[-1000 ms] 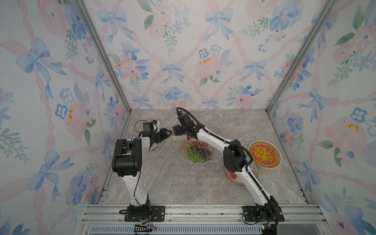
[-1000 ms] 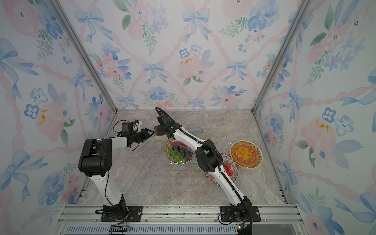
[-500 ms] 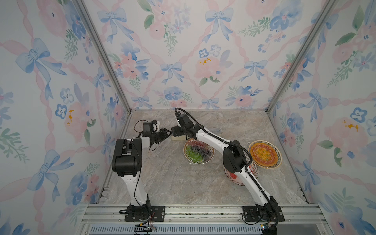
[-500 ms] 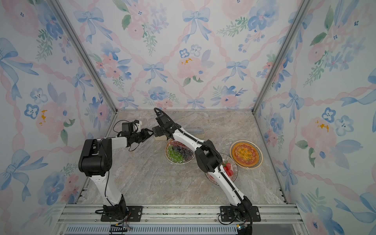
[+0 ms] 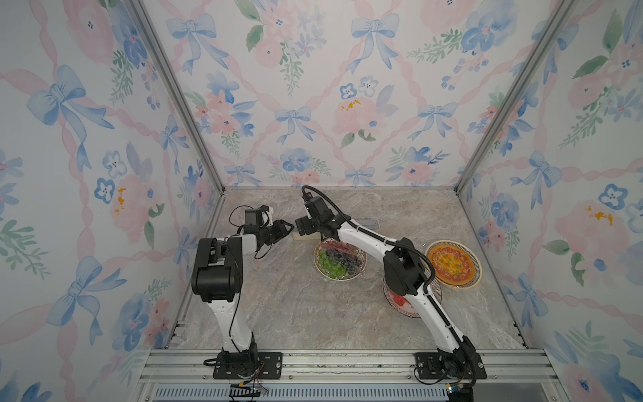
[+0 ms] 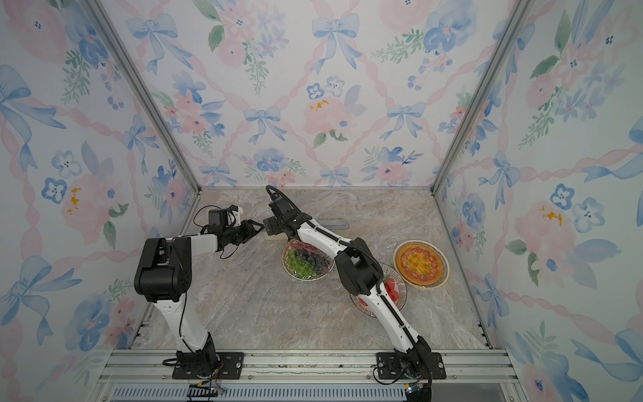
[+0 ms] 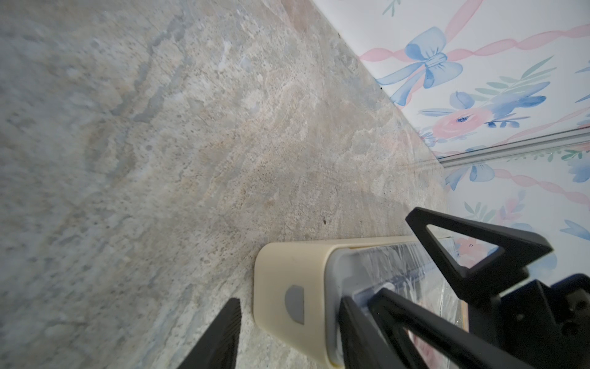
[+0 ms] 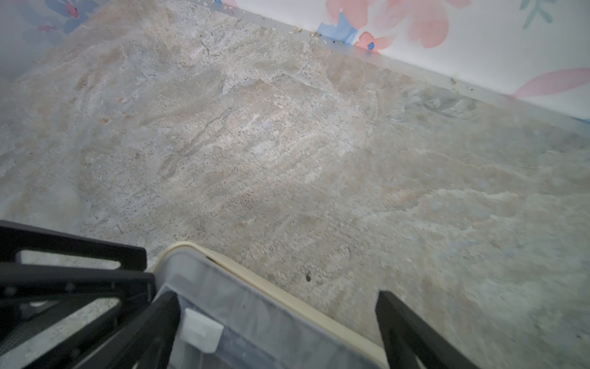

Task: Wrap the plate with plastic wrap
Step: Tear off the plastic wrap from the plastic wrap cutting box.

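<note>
1. Two grippers meet at one end of the long cream box [image 5: 367, 223], which lies on the marble table [image 5: 295, 313] near the back wall, just behind the plate of green and dark grapes [image 5: 339, 278].
2. Jaws of the left gripper [image 7: 289, 298] stand partly apart astride the box's end cap [image 7: 277, 268]. A strip of table shows between one finger and the cream wall, so nothing is clamped.
3. Jaws of the right gripper [image 8: 277, 297] spread wide over the same end from above, with the translucent lid [image 8: 255, 306] between them.
4. Crinkly plastic wrap [image 7: 388, 258] shows under that lid.
5. Markings: a grey half-round tab [image 7: 295, 303] on the end cap and a white tab [image 8: 201, 332] on the lid. Any lettering is too blurred to read.
6. Further right sit a pizza plate [image 5: 479, 268] and a glass plate [image 6: 402, 292] holding red pieces.
</note>
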Controlling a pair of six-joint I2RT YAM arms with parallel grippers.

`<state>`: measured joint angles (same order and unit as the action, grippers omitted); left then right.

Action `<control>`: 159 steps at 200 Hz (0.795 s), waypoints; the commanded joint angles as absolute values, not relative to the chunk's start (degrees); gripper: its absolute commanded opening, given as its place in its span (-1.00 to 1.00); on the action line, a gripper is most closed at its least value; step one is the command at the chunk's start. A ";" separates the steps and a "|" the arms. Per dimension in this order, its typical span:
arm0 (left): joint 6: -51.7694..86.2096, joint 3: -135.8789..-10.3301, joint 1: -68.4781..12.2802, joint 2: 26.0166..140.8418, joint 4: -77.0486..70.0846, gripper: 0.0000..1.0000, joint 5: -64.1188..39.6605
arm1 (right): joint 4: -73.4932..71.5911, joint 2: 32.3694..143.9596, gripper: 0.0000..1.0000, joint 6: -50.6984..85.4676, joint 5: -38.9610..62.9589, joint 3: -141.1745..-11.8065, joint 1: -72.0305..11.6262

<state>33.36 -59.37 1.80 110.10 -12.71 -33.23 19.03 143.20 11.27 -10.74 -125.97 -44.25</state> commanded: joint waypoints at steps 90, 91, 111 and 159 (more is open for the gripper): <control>31.24 -59.68 1.94 112.42 -9.54 0.03 -28.61 | 17.47 131.23 0.94 7.32 -17.05 -106.69 -37.69; 31.27 -59.72 1.94 112.46 -9.47 0.03 -28.59 | 17.44 131.14 0.94 7.31 -17.14 -106.57 -37.61; 31.22 -59.76 1.91 112.50 -9.39 0.03 -28.40 | 16.75 129.04 0.94 6.75 -18.19 -103.27 -36.50; 31.14 -59.68 1.96 112.32 -9.02 0.03 -27.79 | 15.76 124.98 0.94 5.98 -19.76 -96.58 -33.80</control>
